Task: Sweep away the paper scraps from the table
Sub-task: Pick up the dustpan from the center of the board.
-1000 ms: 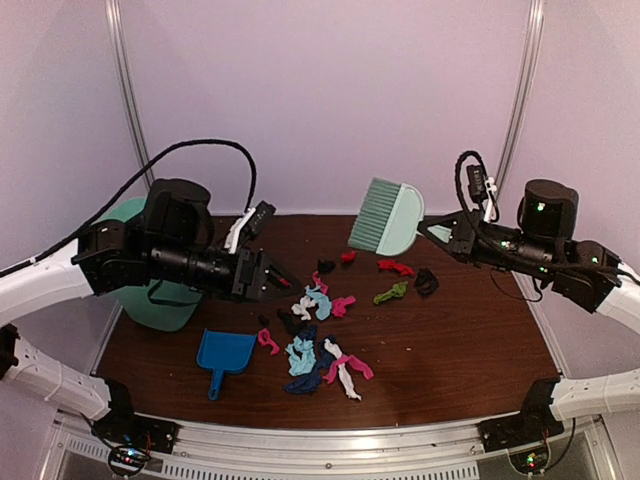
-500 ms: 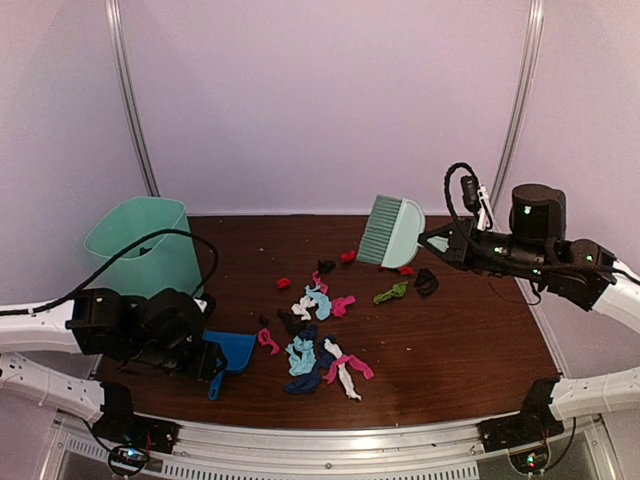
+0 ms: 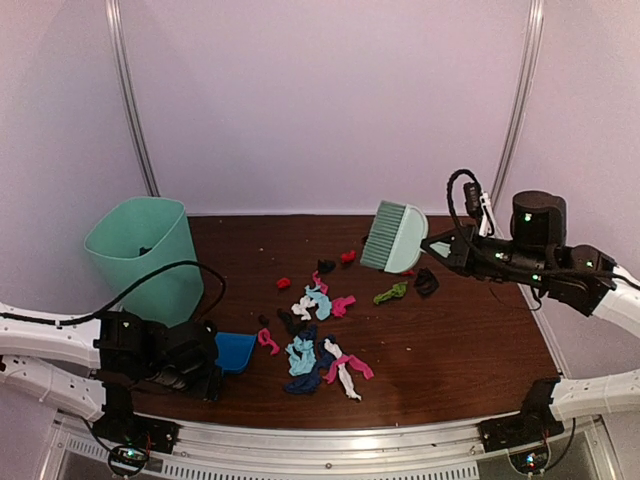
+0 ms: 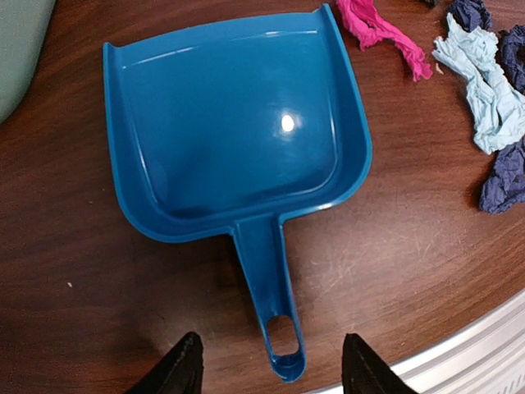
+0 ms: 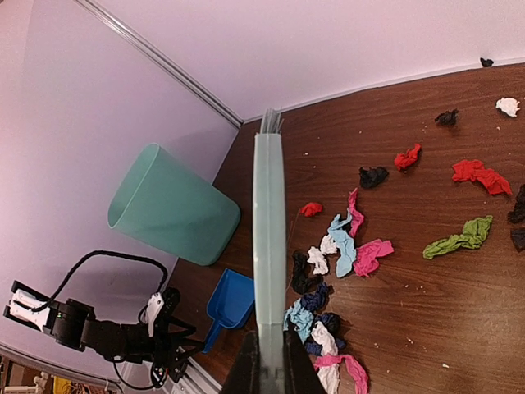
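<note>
With the scraps [image 3: 318,335] strewn mid-table [image 3: 470,330], the brush [image 3: 393,237] is gripped aloft by the right gripper [image 3: 445,243], while the dustpan [image 4: 234,123] handle is straddled by the spread left gripper [image 4: 272,361], a closing grasp being needed next.

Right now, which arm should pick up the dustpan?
Left. The left gripper is open over the dustpan handle; the right gripper is across the table, holding the brush.

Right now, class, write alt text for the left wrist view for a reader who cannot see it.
A blue dustpan lies on the dark wood table, its handle pointing toward the camera between the tips of the open left pincer, ungripped. Pink, cyan and navy paper scraps lie at upper right; a green bin shows at top left.
</note>
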`<state>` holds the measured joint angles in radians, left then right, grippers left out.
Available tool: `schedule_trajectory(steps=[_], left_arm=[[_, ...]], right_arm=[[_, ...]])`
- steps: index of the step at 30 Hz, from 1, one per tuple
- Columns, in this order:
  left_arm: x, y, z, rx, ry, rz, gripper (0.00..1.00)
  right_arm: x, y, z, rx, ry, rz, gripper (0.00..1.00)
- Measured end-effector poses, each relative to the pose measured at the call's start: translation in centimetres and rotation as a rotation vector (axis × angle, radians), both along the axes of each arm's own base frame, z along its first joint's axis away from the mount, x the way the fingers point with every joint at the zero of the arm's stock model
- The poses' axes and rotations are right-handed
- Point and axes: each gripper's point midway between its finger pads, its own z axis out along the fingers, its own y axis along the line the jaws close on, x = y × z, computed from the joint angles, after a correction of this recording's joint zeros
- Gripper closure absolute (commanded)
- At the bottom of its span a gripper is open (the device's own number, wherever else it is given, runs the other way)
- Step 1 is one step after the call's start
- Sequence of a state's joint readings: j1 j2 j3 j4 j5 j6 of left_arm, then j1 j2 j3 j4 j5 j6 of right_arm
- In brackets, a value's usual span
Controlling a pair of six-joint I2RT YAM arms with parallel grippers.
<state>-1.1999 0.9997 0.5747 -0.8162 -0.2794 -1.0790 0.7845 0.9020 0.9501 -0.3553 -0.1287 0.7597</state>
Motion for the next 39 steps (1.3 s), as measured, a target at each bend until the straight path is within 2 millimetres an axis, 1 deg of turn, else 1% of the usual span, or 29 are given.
schedule_trajectory(steps=[5, 12, 14, 23, 34, 39], left_arm=[[0.0, -0.9, -1.5, -0.006, 0.006, -0.009, 0.28], [-0.1, -0.7, -4.1, -0.029, -0.003, 0.01, 0.34], [0.0, -0.6, -4.4, -0.038, -0.019, 0.02, 0.34], [0.5, -1.1, -4.2, -0.113, -0.14, 0.019, 0.35], [1.2, -1.0, -4.4, -0.089, -0.237, 0.072, 0.51], [1.5, -0.7, -4.6, -0.056, -0.265, 0.109, 0.66]], right_arm=[[-0.1, -0.1, -0.8, -0.004, 0.018, -0.004, 1.0], [-0.6, -0.7, -0.8, 0.019, 0.023, -0.015, 1.0], [-0.6, -0.8, -0.7, 0.025, 0.02, -0.016, 1.0], [-0.7, -0.9, -0.5, 0.032, 0.022, -0.017, 1.0], [-0.8, -1.0, -0.8, 0.03, 0.038, -0.021, 1.0], [-1.2, -1.3, -0.7, 0.031, 0.038, -0.021, 1.0]])
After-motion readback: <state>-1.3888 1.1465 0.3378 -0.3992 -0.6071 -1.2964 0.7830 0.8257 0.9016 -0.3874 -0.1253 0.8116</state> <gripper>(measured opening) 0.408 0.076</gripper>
